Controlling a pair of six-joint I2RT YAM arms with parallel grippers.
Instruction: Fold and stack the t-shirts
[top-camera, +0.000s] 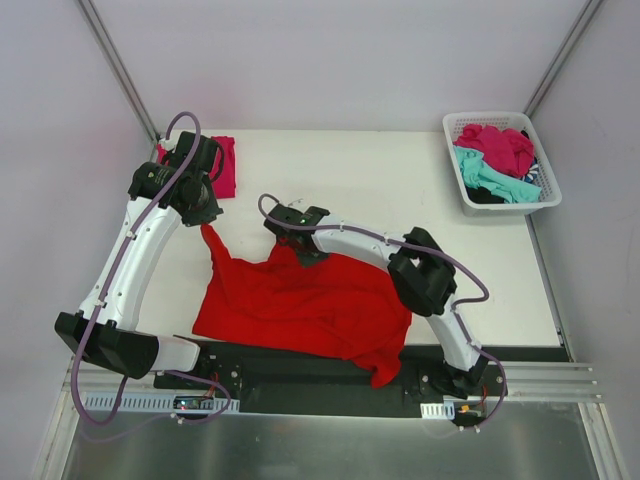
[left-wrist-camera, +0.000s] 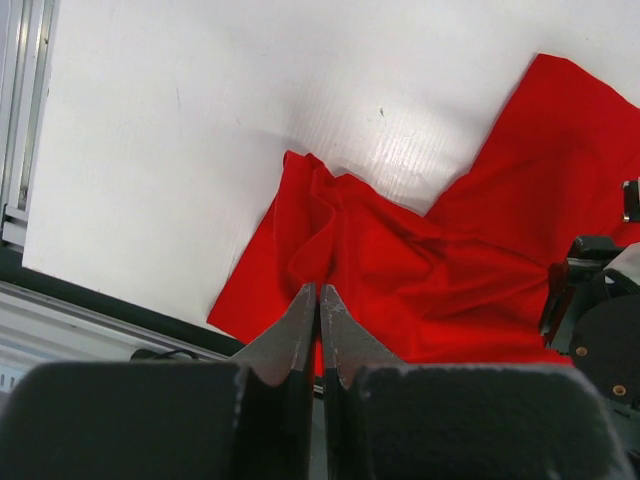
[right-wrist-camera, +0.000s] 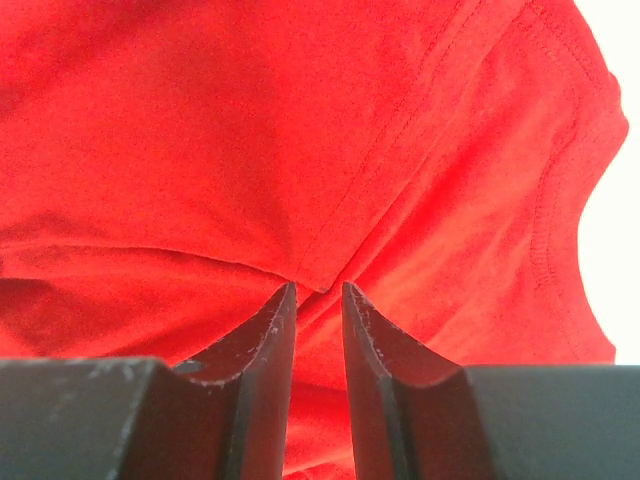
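Left gripper (left-wrist-camera: 318, 292) is pinched together on a raised ridge of the red t-shirt (top-camera: 300, 305) and holds one corner out toward ten o'clock. The right gripper (right-wrist-camera: 318, 292) sits over the shirt's far edge with its jaws a little apart. A seamed fold lies just past the tips, and nothing looks clamped.

The step looks like spreading the shirt flat before the first fold. To do it well, lower the left pinch and keep it taut. Let the right gripper take that seamed fold and draw it toward two o'clock, so the far edge straightens without the cloth bunching.

The shirt lies on the near half of the white table (top-camera: 400, 180). Its long axis runs from ten o'clock to five o'clock, where a corner droops over the near edge. A curved stitched hem beside the right gripper is either neck or sleeve; I cannot tell which.

A folded magenta t-shirt (top-camera: 226, 165) waits at eleven o'clock.
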